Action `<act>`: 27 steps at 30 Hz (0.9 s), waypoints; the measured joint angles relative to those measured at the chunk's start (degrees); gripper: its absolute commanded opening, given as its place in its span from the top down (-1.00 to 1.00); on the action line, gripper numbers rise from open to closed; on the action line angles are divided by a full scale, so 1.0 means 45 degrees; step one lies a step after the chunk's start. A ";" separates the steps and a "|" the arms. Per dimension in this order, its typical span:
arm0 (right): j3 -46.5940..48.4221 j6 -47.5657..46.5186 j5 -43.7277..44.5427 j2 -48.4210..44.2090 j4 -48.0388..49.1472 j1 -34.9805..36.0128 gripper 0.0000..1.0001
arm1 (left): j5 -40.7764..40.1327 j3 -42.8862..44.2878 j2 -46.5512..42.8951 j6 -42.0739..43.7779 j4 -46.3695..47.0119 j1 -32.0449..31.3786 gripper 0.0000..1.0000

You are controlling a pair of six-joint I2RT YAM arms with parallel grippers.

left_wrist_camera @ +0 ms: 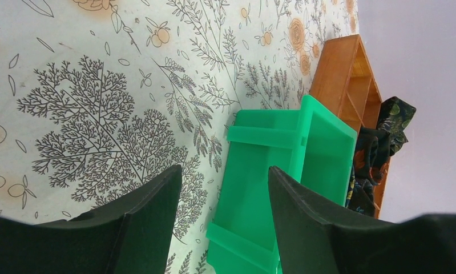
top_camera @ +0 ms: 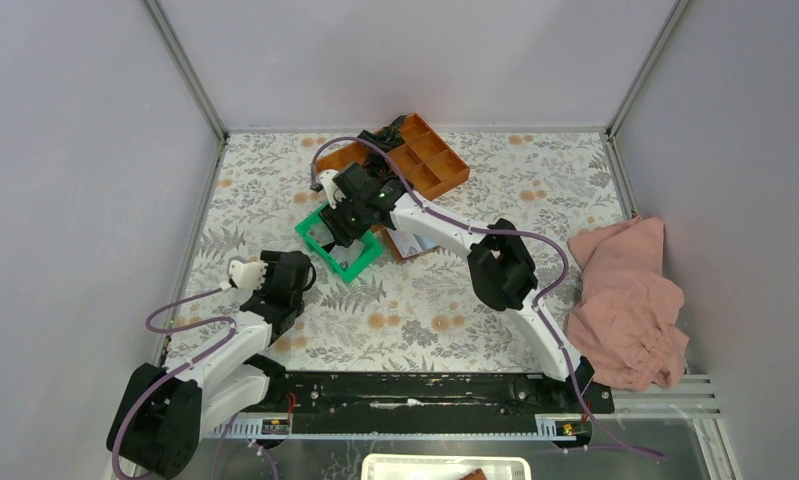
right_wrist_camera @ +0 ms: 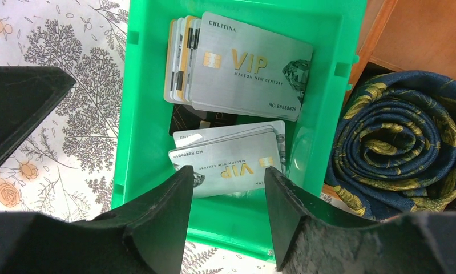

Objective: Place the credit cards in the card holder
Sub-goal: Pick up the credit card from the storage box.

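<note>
Mostly glossy silver VIP credit cards [right_wrist_camera: 248,71], two stacks in green tray [right_wrist_camera: 148,114]; right gripper [right_wrist_camera: 228,176], left gripper [left_wrist_camera: 224,171] both splayed.

Green tray [right_wrist_camera: 146,142], orange tray [top_camera: 438,156], pink cloth [top_camera: 630,300]

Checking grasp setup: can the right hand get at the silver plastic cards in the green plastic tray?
Probably yes. The right hand hangs open over the green plastic tray, the silver plastic cards uncovered below it; only the tray walls might crowd it.
</note>
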 measured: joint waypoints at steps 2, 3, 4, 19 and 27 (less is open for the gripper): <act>0.0073 0.0005 0.0024 0.0000 -0.0063 0.0019 -0.16 | 0.0034 0.0000 -0.0010 0.0044 0.0024 0.0000 -0.27; 0.0146 0.0005 0.0029 0.0000 -0.0087 0.0034 -0.18 | 0.0049 0.0000 -0.0010 0.0078 0.0068 0.0000 -0.27; 0.0248 0.0000 0.0058 0.0000 -0.0102 0.0053 -0.20 | 0.0073 0.0000 -0.0010 0.0112 0.0107 0.0000 -0.27; 0.3599 0.0170 -0.0005 0.1695 -0.0374 0.0209 -0.30 | 0.0097 0.0000 -0.0117 0.0578 0.0185 0.0010 -0.27; 0.4172 0.0393 -0.0175 0.2783 -0.0563 0.0209 -0.34 | 0.0112 0.0000 -0.0311 0.0719 0.0194 0.0010 -0.27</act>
